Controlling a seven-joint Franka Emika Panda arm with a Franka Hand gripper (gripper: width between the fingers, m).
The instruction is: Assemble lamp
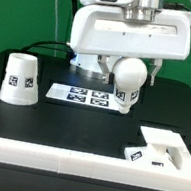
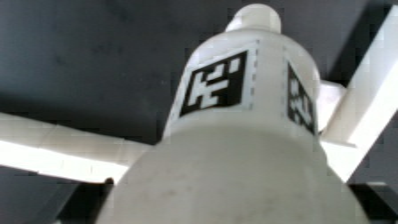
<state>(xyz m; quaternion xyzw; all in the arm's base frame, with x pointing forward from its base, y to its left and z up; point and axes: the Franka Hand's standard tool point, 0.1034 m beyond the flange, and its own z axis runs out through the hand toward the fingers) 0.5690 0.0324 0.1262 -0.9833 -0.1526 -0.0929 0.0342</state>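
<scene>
1. Shade [image 1: 20, 78] stands upright at the exterior view's left, just beside the white rail [image 1: 62, 161].
2. Base [image 1: 159, 154] sits in the rail's corner at the exterior view's right.
3. Between them, bare desk [image 1: 72, 128]: wide passage!
4. Marker board [image 1: 83, 95] lies flat mid-desk, low enough to cross over.
5. Bulb [image 1: 129, 84] in the claw [image 1: 134, 66] hangs at the marker board's right end; gap beneath unreadable.

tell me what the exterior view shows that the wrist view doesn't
Only the exterior view shows the upright shade at its left, the marker board behind the middle, the base at its right, and the arm's white body.

Only the wrist view shows the square tags on the bulb close up, large enough to make out their pattern.

Both show the bulb itself, held in the pincer.
</scene>
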